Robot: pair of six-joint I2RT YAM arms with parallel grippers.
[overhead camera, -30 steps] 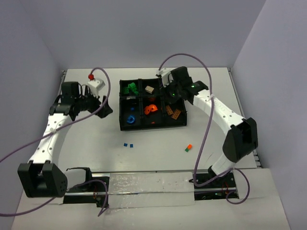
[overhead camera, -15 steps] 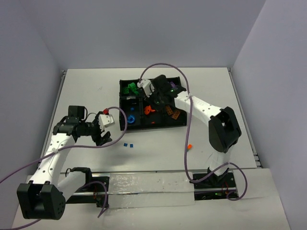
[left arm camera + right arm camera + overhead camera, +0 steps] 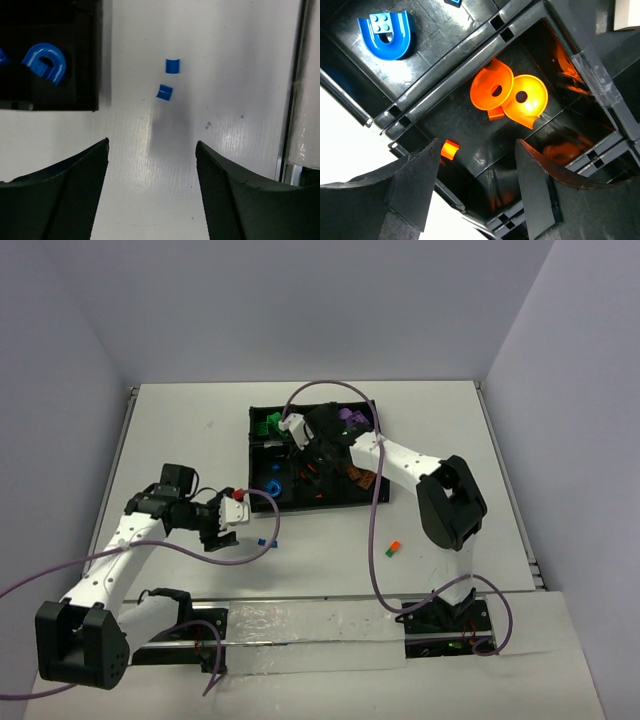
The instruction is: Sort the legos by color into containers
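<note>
The black tray [image 3: 258, 502] holds sorted legos: green [image 3: 270, 425], purple [image 3: 352, 418], brown [image 3: 366, 478] and blue [image 3: 272, 485]. My right gripper [image 3: 477, 147] hangs open over the front middle compartment, seen from above [image 3: 308, 450]. Below it lie two orange dish pieces [image 3: 507, 92] and a small orange lego [image 3: 450, 149] beside the left finger. My left gripper [image 3: 151, 150] is open and empty above the bare table, also visible from above [image 3: 225, 537]. Two small blue legos [image 3: 164, 92] lie just ahead of it, in front of the tray [image 3: 50, 102].
An orange lego [image 3: 395, 546] and a green lego [image 3: 389, 552] lie together on the table right of centre, in front of the tray. A blue arch [image 3: 387, 32] sits in the compartment next to the orange one. Purple cables loop over both arms.
My right gripper moved left across the tray to the orange compartment and opened. The left arm swung from the far left toward the front, stopping near the two blue legos.
</note>
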